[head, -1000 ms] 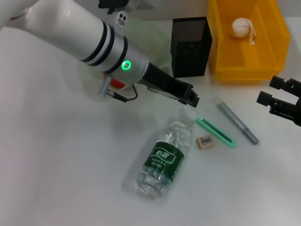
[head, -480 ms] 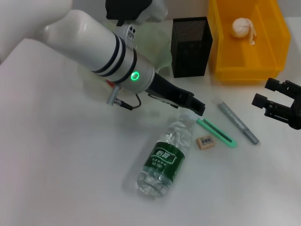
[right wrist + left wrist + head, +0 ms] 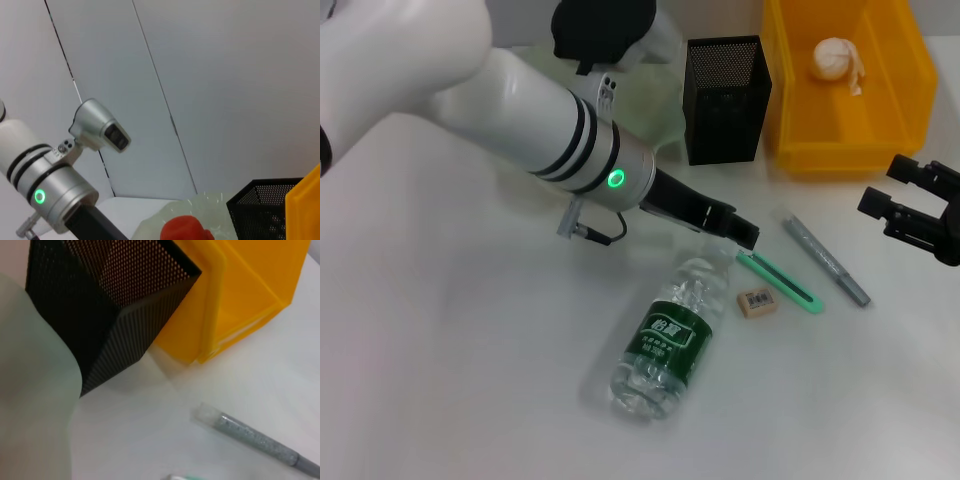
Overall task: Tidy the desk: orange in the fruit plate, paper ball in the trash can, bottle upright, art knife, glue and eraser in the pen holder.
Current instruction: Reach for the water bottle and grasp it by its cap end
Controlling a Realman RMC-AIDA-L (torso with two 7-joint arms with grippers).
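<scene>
- White desk (image 3: 450,380) is carrying every item; the water bottle (image 3: 672,335) is lying flat.
- Left gripper (image 3: 740,236) is advancing over the bottle's cap toward the green art knife (image 3: 778,281); finger state unreadable.
- Right gripper (image 3: 900,200) is hovering, fingers apart, beside the glue pen (image 3: 824,259).

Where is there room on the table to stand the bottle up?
Bare table lies on the robot's left of the bottle. It is crowded between the bottle and the yellow bin: eraser, green knife, glue stick, left gripper.
</scene>
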